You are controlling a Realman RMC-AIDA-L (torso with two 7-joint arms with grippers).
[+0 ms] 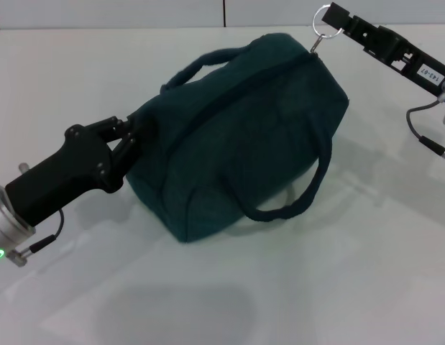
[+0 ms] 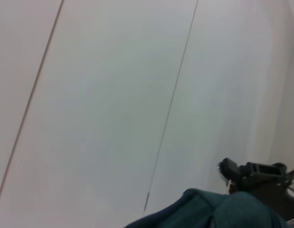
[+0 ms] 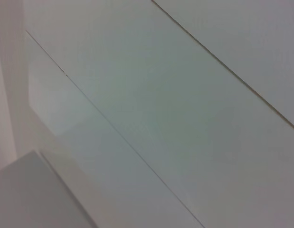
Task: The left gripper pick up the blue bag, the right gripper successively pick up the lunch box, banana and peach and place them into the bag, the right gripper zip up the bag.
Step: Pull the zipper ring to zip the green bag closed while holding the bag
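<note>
Item: one large dark teal-green fabric lunch bag, the blue bag [image 1: 244, 136]. It stands upright on my white counter [image 1: 337, 287], in the middle of the head view, one end toward my left arm, the other toward the far right corner. The zip along its top seam reads as closed from end to end. Two loop handles: one arches over the far upper edge, the other hangs down the near side and curves toward the counter. A silver ring zipper pull [image 1: 320, 23] stands up from the far right end of the seam.

Item: my left gripper [image 1: 129, 140], black, two-pronged, on a black arm with a silver cuff. It reaches in from the lower left; its jaws are pressed onto the fabric at the bag's left end, starting to open.

Item: my right gripper [image 1: 336, 21], black, on a slim black arm with a small white label. It comes in from the upper right, with its tip at the ring pull; the jaws look pinched on the ring.

Left wrist view: a hump of the teal fabric [image 2: 218, 211] at the frame's edge, my right gripper [image 2: 228, 171] beyond it, pale panelled wall behind.

Right wrist view: pale seamed panels only.
</note>
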